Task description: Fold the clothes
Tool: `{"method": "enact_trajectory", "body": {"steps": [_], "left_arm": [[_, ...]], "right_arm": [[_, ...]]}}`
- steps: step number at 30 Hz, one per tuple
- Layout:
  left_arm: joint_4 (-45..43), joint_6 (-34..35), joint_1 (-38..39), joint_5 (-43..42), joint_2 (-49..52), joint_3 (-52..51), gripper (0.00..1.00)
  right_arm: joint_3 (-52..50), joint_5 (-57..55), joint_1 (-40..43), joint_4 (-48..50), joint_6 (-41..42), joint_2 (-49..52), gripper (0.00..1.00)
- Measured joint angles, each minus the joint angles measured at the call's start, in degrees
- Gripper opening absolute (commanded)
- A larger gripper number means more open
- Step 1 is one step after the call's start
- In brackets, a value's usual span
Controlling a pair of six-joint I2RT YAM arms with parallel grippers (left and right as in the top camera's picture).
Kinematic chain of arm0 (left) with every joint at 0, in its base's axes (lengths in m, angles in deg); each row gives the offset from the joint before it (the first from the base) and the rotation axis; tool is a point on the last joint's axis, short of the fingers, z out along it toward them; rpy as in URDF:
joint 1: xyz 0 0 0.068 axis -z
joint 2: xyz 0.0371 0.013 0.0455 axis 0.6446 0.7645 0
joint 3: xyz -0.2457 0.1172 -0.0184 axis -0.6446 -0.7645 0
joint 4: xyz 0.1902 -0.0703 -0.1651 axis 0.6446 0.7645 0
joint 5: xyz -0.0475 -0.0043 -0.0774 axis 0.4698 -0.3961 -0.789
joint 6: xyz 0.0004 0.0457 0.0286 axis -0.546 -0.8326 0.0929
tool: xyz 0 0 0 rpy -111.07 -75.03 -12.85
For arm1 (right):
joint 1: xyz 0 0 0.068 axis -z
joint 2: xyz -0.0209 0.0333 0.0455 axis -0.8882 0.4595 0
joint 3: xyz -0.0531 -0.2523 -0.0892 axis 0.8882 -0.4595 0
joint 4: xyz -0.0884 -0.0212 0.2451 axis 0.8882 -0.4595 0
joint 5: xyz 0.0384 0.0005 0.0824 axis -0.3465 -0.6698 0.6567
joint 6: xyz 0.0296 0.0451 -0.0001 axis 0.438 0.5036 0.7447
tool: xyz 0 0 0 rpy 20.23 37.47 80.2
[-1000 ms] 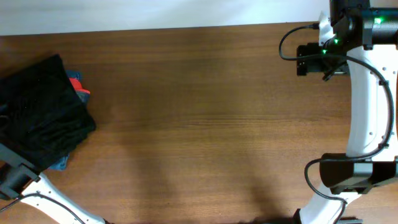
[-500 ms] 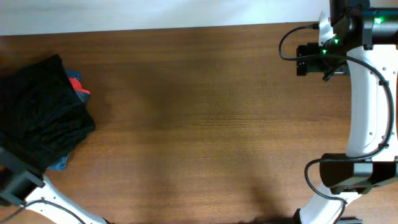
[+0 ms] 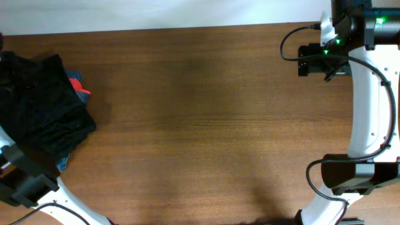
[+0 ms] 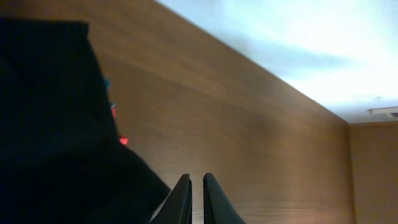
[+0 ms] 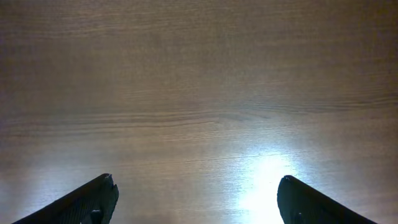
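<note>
Since clothes (image 3: 40, 112) sit far left of frame, we rate left gripper (image 4: 194, 198) nearer: closed, empty, with them at left of its wrist view; right gripper (image 5: 196, 183) wide open, well apart, upper right.

Black clothes (image 3: 44, 112), soft folded stack, lying at far left

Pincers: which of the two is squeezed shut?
The left pincer: its two fingers stand almost touching, beside the black clothes. The right pincer has its fingers spread wide apart above the wooden table.
</note>
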Motion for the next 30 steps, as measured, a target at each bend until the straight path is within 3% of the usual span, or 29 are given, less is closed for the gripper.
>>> {"method": "enact_trajectory", "body": {"steps": [14, 18, 20, 26, 30], "left_arm": [[-4.61, 0.02, -0.13, 0.50, 3.98, -18.03, 0.05], [-5.86, 0.04, -1.18, -0.98, 3.98, -18.67, 0.05], [-5.92, 0.04, -1.90, -2.34, 3.98, -18.73, 0.05], [-3.78, -4.39, -2.93, -7.52, 3.76, -18.99, 0.06], [-4.83, -5.97, 0.72, -0.66, -0.24, -18.97, 0.07]], "right_arm": [[0.00, 0.00, 0.00, -0.26, 0.00, 0.00, 0.87], [0.00, 0.00, 0.00, -0.28, -0.04, 0.00, 0.88], [0.00, 0.00, 0.00, -0.28, -0.02, 0.00, 0.99], [0.00, 1.53, 0.00, -0.26, -0.17, 0.00, 0.99], [0.00, 2.91, 0.00, 1.64, -0.15, 0.00, 0.99]]}}
